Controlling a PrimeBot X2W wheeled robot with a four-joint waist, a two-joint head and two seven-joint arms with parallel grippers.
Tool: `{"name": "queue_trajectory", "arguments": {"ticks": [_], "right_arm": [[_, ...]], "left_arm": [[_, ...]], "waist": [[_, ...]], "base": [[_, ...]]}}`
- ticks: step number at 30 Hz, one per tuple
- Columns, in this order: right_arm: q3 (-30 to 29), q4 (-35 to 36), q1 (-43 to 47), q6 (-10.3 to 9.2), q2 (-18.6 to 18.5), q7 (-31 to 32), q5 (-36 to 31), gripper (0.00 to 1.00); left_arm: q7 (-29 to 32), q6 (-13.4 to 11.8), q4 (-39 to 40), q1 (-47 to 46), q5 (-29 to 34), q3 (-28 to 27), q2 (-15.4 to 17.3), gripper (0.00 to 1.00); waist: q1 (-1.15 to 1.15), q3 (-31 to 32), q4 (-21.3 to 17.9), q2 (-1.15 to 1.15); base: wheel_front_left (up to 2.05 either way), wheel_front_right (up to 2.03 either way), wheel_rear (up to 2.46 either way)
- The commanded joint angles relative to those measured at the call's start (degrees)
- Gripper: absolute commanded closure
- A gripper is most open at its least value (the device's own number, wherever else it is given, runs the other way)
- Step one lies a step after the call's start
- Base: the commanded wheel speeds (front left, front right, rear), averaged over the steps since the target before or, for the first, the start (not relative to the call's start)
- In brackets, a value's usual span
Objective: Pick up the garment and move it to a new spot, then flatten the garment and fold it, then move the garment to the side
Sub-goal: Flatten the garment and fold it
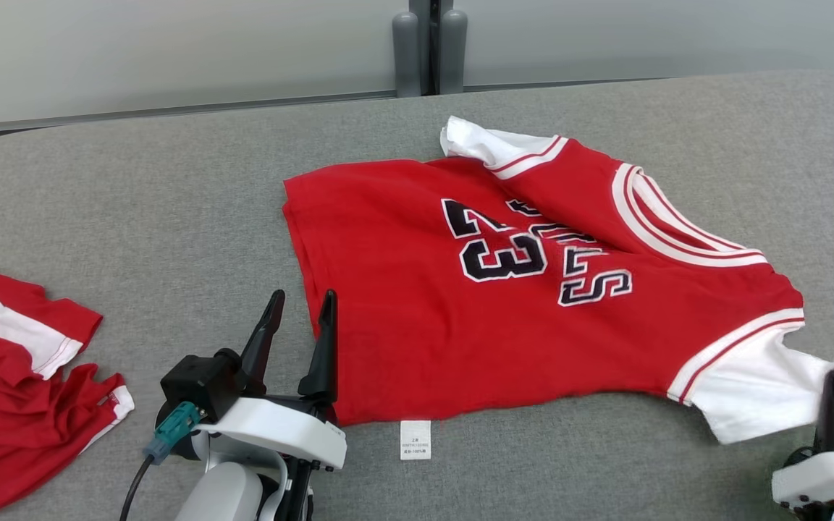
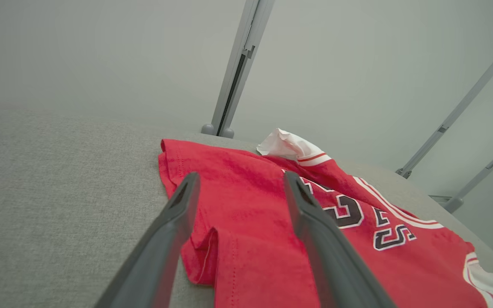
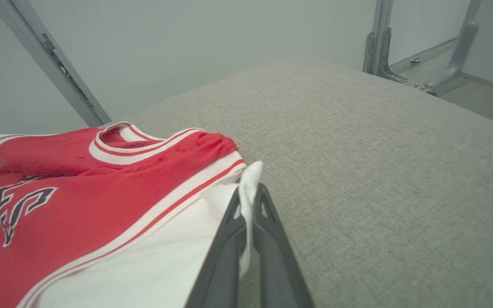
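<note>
Much open table [image 1: 135,217], seemingly, around garment [image 1: 402,304]

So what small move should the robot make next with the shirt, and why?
Probably shut the left gripper on the hem corner of the shirt. Its fingers stand open above that edge, while the right gripper is shut on the white sleeve. With both ends held, the shirt could be lifted.

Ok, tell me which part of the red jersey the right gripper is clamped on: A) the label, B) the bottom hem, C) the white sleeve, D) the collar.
C: the right gripper is shut on the edge of the white sleeve of the red jersey, with white cloth pinched in its jaws.
</note>
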State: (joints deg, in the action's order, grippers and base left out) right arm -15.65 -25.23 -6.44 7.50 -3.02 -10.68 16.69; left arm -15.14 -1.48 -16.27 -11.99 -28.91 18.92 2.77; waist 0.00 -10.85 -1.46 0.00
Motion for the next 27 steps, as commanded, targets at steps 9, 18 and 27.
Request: {"name": "queue_trajectory", "arguments": {"ticks": [9,18,27], "right_arm": [[3.42,3.89,-0.52,-0.02,0.06,-3.18,1.01,0.0],[7.99,8.58,1.93,-0.01,0.03,-4.47,-0.6,0.0],[8.8,8.09,2.92,-0.02,0.02,-4.59,-1.29,0.0]], "left_arm": [[-0.01,0.8,-1.14,-0.59,0.1,0.25,0.22,0.0],[-0.02,0.46,-2.96,1.22,0.02,1.44,0.22,0.0],[1.34,3.04,-12.35,0.66,-2.66,8.7,0.21,0.0]], "waist": [[0.0,0.16,-0.62,0.0],[0.0,3.08,3.24,0.0],[0.0,4.45,5.81,0.0]], "base": [[0.0,0.0,0.0],[0.0,0.0,0.0],[0.0,0.0,0.0]]}}
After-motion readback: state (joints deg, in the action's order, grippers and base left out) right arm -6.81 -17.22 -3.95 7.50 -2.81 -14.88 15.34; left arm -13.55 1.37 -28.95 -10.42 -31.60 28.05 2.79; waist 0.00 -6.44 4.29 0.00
